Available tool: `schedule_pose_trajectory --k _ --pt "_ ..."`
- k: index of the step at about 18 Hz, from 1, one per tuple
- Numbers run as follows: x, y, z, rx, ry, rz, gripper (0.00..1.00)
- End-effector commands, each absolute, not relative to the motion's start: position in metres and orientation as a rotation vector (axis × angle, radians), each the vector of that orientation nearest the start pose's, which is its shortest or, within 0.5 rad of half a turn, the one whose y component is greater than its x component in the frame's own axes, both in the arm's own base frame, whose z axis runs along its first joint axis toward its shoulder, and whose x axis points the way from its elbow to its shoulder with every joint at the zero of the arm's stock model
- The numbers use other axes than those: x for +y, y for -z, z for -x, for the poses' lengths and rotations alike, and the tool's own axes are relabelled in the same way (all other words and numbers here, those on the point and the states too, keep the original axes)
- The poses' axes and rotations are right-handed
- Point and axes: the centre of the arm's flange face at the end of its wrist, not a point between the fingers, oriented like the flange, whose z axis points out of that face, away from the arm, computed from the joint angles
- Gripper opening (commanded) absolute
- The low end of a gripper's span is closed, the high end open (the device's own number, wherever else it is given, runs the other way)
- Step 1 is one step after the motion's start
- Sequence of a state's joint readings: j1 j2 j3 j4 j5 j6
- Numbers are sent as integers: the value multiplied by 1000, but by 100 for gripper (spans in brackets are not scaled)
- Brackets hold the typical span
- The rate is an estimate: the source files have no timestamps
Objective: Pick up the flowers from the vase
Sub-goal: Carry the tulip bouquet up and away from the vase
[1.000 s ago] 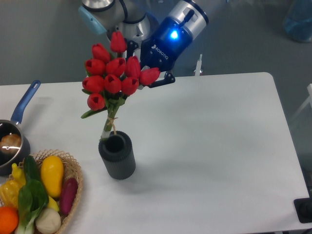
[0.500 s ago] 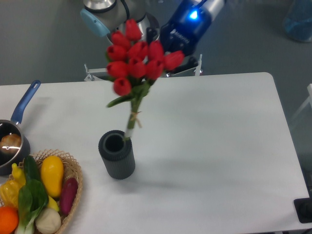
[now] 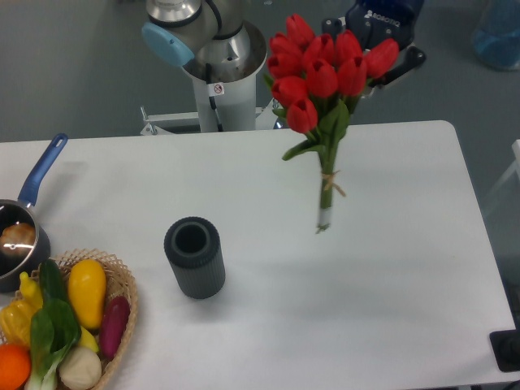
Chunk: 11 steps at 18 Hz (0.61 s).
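The flowers (image 3: 325, 69), a bunch of red tulip buds with green leaves and stems tied with pale string, hang in the air above the table's middle right, stems pointing down. My gripper (image 3: 382, 57) is shut on the buds at the top right of the bunch; its fingers are mostly hidden behind them. The vase (image 3: 194, 257), a short dark grey ribbed cylinder, stands upright and empty on the table, well to the lower left of the flowers.
A wicker basket (image 3: 121, 280) of vegetables sits at the front left corner. A blue-handled saucepan (image 3: 36, 183) sits at the left edge. The arm's base (image 3: 219, 81) stands behind the table.
The gripper has lifted the flowers up and to the right. The stems have come fully out of the vase, which stays in place.
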State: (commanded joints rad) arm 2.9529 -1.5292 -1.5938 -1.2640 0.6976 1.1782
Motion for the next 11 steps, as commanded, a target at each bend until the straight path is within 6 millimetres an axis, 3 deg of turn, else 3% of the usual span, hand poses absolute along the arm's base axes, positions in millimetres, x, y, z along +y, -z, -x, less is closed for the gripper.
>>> schedule_pose_trajectory --k 4,7,9,11 --pt "298 -544 463 -92 -45 2289 0" --pt "294 -526 481 -80 -111 2430 0" --pt "307 -516 486 3 -157 2542 0" --pt "324 -500 476 109 -211 2733 0"
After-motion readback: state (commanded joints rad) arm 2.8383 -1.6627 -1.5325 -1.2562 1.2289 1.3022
